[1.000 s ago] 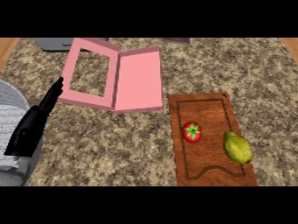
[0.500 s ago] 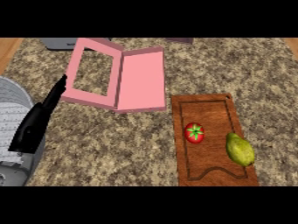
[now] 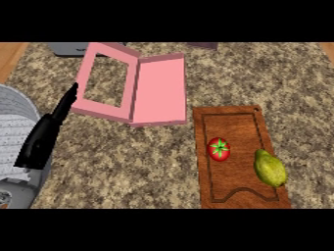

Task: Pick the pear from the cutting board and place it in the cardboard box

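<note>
A green-yellow pear (image 3: 270,167) lies on the right side of a brown wooden cutting board (image 3: 236,125), near its front end. A red tomato (image 3: 219,149) sits to the pear's left on the same board. The box (image 3: 124,86) is pink, open, with its lid flap opened out to the left; it stands behind and left of the board. My left hand (image 3: 46,131) shows at the left, black fingers straight and pointing up toward the box's left front corner, holding nothing. My right hand does not show.
The counter top (image 3: 126,162) is speckled granite with wooden strips at both far corners. A grey ribbed round object (image 3: 3,127) fills the left edge beside my left forearm. A grey item (image 3: 72,48) lies at the back behind the box.
The whole scene has shifted slightly rightward and down in the view. My left hand keeps its straight-fingered pose beside the box. The pear and tomato have not moved on the board.
</note>
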